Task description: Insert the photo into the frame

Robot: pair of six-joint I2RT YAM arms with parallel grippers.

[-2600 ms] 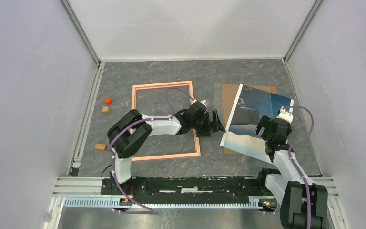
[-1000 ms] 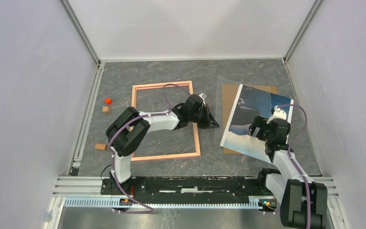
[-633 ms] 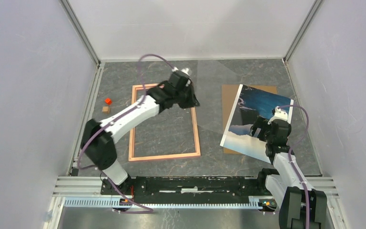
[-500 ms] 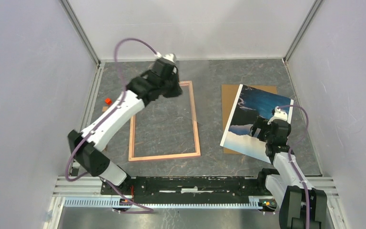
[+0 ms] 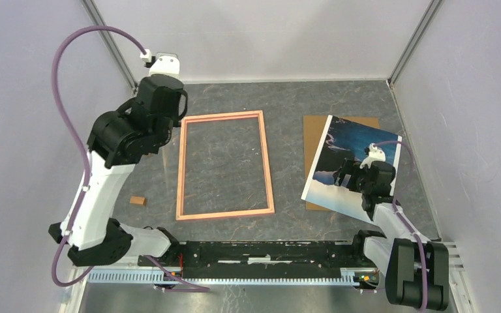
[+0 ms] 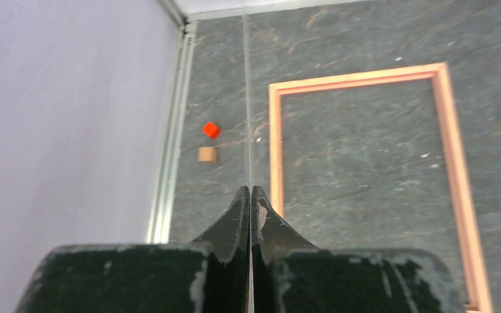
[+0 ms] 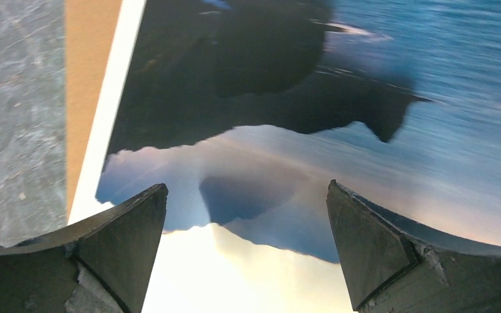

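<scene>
Photo (image 5: 349,140) looks thin, floppy, slick; pinch its left edge. Right tool (image 7: 247,189) gapes over it; left tool (image 6: 248,190) clamps a clear sheet (image 6: 246,117).

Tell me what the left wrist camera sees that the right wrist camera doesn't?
Only left wrist: thin salmon-orange rectangular frame, small red cube, small tan wooden block, and the left claw shut on a thin clear sheet. Only right wrist: glossy landscape photo on a flat brown board, with the right claw open over it. Both: grey marbled tabletop.
</scene>
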